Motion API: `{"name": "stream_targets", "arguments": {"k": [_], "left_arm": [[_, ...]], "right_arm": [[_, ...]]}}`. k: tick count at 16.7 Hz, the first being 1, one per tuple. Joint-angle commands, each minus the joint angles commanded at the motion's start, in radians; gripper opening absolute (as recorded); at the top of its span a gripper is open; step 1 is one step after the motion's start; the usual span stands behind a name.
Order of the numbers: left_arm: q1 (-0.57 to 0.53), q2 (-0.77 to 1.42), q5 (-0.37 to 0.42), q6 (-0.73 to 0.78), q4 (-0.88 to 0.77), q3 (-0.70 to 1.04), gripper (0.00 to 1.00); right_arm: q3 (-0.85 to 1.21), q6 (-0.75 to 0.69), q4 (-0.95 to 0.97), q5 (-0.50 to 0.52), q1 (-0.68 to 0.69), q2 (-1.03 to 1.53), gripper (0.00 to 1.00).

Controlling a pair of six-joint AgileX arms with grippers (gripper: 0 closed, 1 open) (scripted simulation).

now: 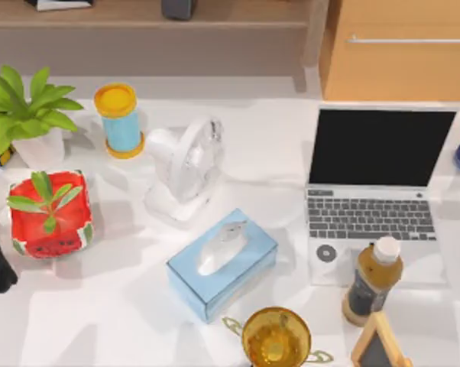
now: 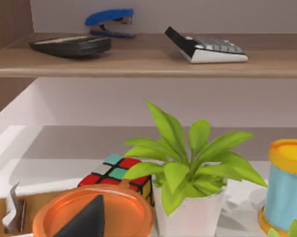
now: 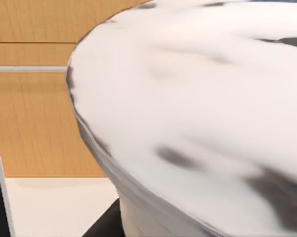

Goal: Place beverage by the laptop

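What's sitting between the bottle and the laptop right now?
Nothing visible. The bottle stands upright at the middle of the laptop's front edge, beside the palm rest, on bare table. The small chalkboard is on its other side.

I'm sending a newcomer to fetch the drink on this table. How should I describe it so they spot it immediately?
Find the open laptop on the table's right side. Just in front of the middle of its front edge stands the bottle: amber liquid, dark label, white cap. It is the only capped bottle there, taller than the golden cup beside it.
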Motion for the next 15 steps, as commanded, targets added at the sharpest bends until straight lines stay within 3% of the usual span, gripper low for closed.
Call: {"name": "stream_targets", "arguments": {"k": [6, 15], "left_arm": [[0.000, 0.000, 0.000, 0.000, 0.000, 0.000, 1.00], [0.000, 0.000, 0.000, 0.000, 0.000, 0.000, 1.00]], "right_arm": [[-0.082, 0.023, -0.076, 0.111, 0.121, -0.102, 0.00], [-0.086, 0.026, -0.061, 0.119, 0.129, -0.093, 0.00]]}}
